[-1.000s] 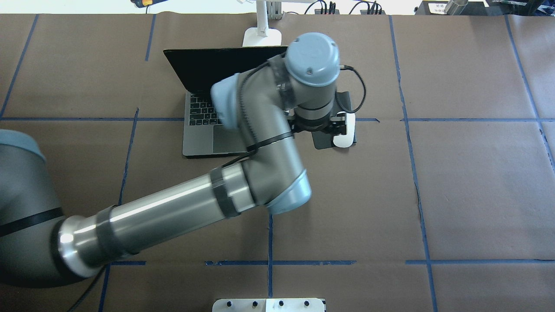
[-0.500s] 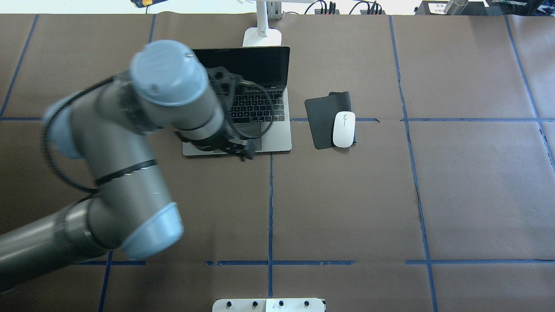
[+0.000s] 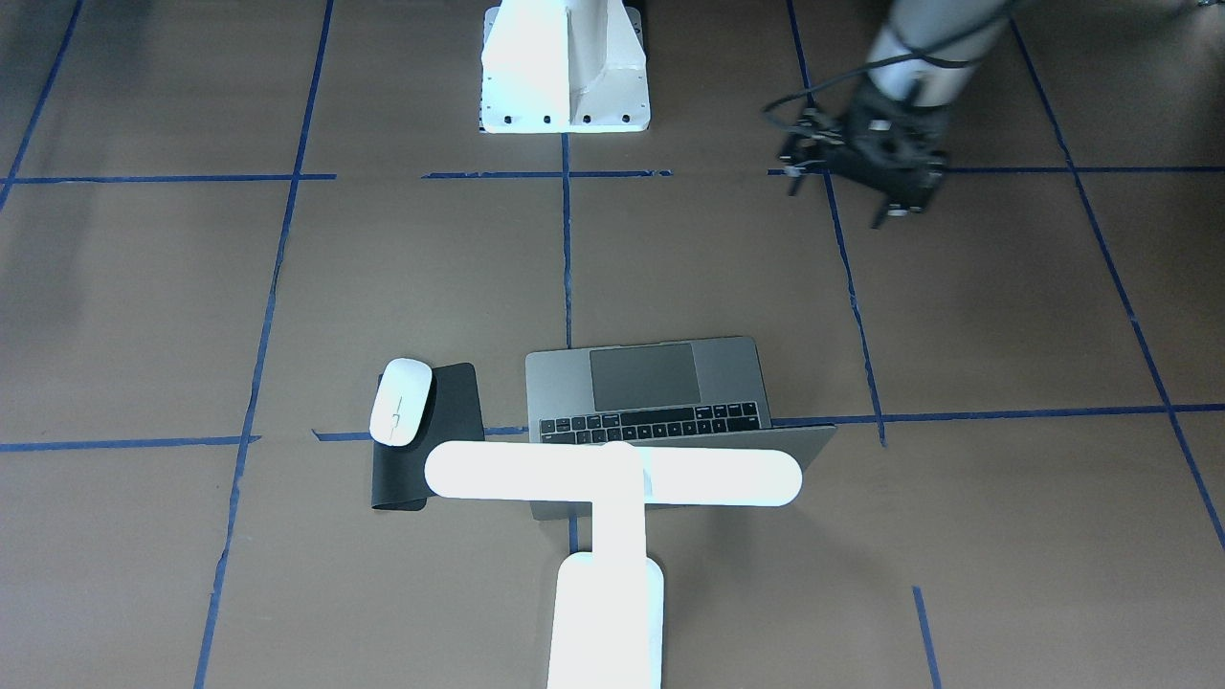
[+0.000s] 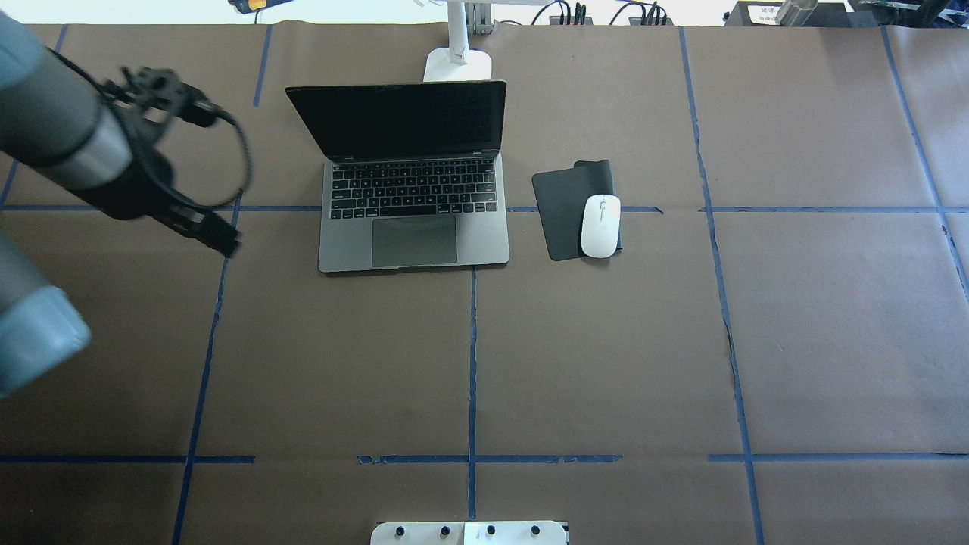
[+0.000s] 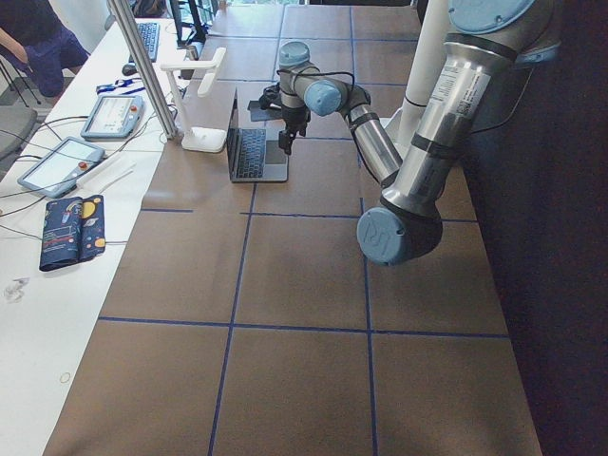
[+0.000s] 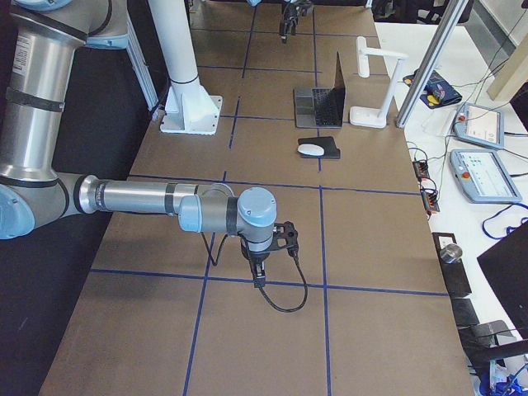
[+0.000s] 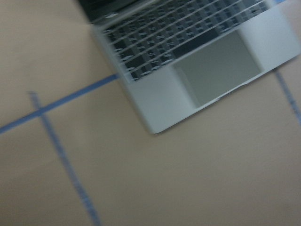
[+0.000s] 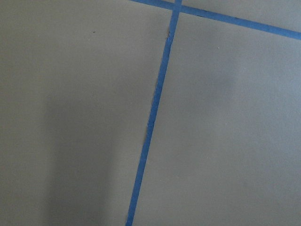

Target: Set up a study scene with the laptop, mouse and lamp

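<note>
Silver-grey arms point(image 6: 132, 198), pale blue joint caps point(image 5: 385, 237), black cables point(image 6: 285, 307).

Overhead view, clock centred on laptop point(image 4: 412, 242).
12: raised screen, then lamp point(image 4: 456, 64) base just behind; bar head higher than screen, parallel to it.
3: narrow bare gap, then black mat point(image 4: 560, 204), mouse point(image 4: 600, 225) on its far edge; open table point(image 4: 817, 325) beyond.
9: left gripper point(image 4: 219, 241) plus arm over table, apart from laptop.
6: wide open stretch to white pedestal point(image 4: 469, 533).
</note>
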`<state>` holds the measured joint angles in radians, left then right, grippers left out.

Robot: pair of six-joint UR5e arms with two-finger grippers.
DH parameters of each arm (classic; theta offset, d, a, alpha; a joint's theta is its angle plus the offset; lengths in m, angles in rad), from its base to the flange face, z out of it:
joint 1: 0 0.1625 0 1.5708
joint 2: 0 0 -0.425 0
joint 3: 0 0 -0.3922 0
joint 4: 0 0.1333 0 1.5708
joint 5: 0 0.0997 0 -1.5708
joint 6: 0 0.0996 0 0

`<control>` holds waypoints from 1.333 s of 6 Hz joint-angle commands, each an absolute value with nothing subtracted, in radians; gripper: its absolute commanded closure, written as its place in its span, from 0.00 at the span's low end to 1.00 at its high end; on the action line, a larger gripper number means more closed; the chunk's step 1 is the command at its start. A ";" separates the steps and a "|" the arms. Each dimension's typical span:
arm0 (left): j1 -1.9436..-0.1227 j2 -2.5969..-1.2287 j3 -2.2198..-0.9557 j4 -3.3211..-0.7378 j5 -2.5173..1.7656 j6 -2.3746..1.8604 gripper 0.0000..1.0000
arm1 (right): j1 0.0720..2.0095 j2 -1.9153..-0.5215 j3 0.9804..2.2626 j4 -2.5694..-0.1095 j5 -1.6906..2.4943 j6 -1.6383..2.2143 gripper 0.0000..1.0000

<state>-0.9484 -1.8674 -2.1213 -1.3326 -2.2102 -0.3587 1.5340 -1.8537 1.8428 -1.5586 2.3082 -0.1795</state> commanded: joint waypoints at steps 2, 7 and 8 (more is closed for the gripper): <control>-1.233 -1.569 -2.118 -1.335 -2.292 -0.040 0.00 | 1.534 -1.856 1.842 -1.559 2.309 -0.181 0.00; -1.537 -1.333 -1.877 -1.461 -2.279 0.297 0.00 | 1.534 -1.876 1.845 -1.552 2.313 -0.183 0.00; -1.543 -1.328 -1.868 -1.471 -2.290 0.263 0.00 | 1.534 -1.875 1.844 -1.554 2.313 -0.183 0.00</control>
